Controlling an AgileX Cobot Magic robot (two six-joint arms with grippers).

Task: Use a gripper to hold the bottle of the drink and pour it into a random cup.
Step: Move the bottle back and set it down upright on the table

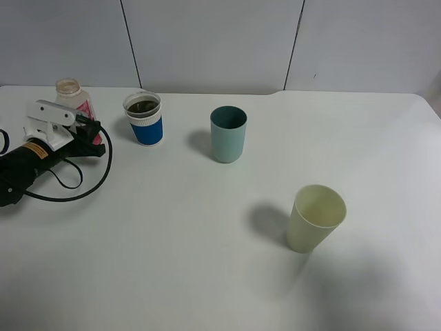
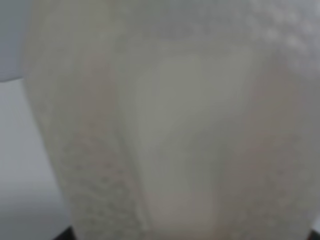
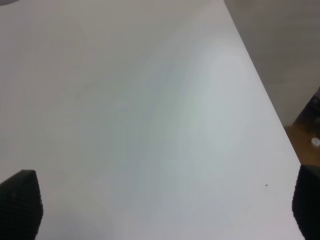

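The bottle (image 1: pixel 73 98) stands upright at the desk's (image 1: pixel 207 262) ten o'clock corner, just beside the cup (image 1: pixel 144 119), which lies at its three o'clock and already holds the brown drink (image 1: pixel 142 107). The left gripper (image 1: pixel 88 131) has its fingers pinching the bottle's lower body; the left wrist view is filled with blurred translucent plastic (image 2: pixel 165 125). The bottle looks empty, so probably light, thin-walled and easily squashed; a hold low on the labelled body seems sound. The right gripper's fingers (image 3: pixel 20 207) are spread wide over bare desk, holding nothing.
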